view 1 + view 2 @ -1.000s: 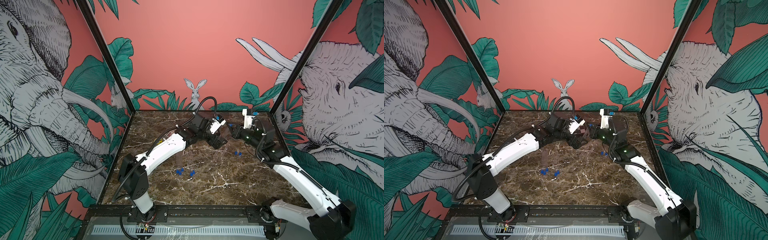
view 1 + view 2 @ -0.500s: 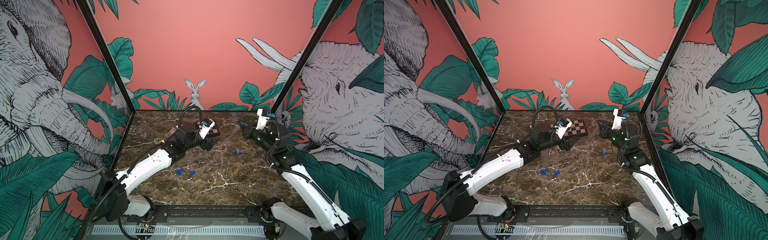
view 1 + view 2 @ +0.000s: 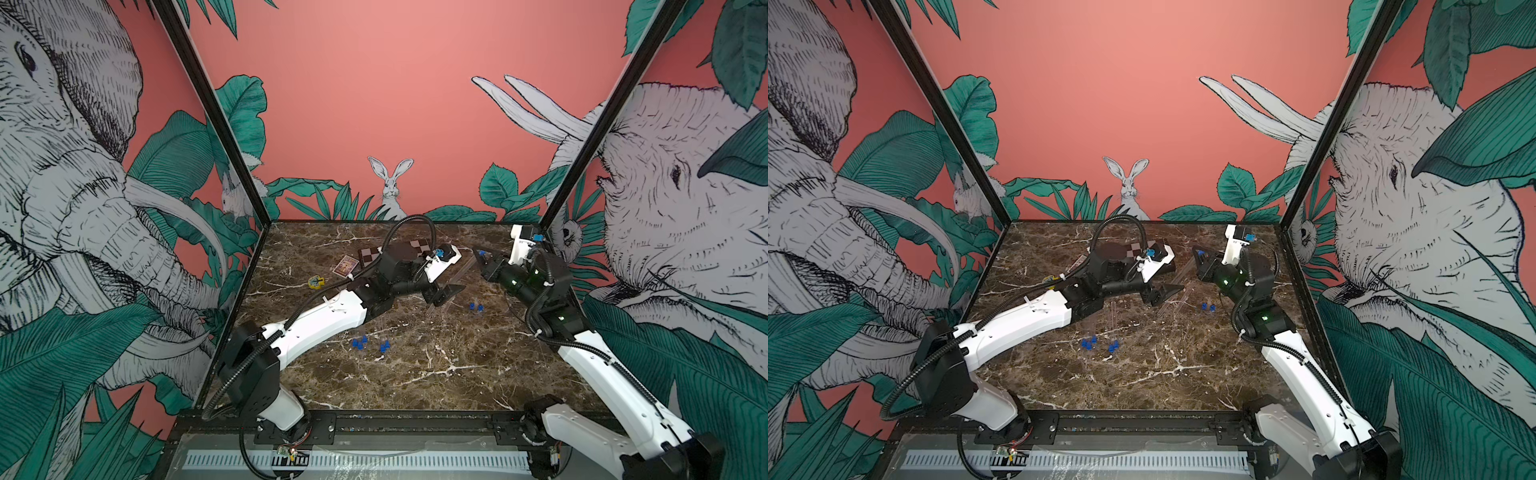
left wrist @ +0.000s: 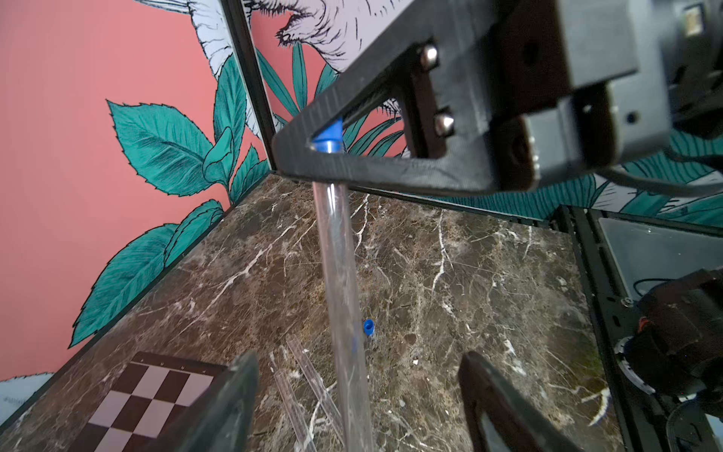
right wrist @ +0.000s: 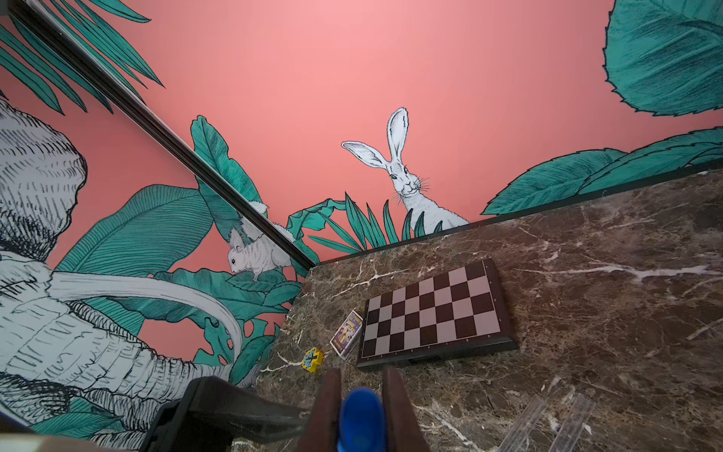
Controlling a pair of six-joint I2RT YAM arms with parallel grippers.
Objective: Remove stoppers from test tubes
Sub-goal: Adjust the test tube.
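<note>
Right gripper (image 5: pixel 362 376) clamped on blue stopper (image 5: pixel 358 418), tube (image 4: pixel 339 293) hanging below it, centre of the left wrist view. Left gripper (image 4: pixel 360 358) fingers spread wide either side of the tube. Loose stoppers (image 3: pixel 360 343) on table (image 3: pixel 415 386), lower-middle in a top view.

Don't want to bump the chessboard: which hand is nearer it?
Left. The left hand hangs open close beside the chessboard; the right hand, pinching a blue stopper, sits farther off to the right.

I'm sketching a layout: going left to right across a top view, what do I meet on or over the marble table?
yellow toy piece → cluster of loose blue stoppers → left gripper → pair of blue stoppers
</note>
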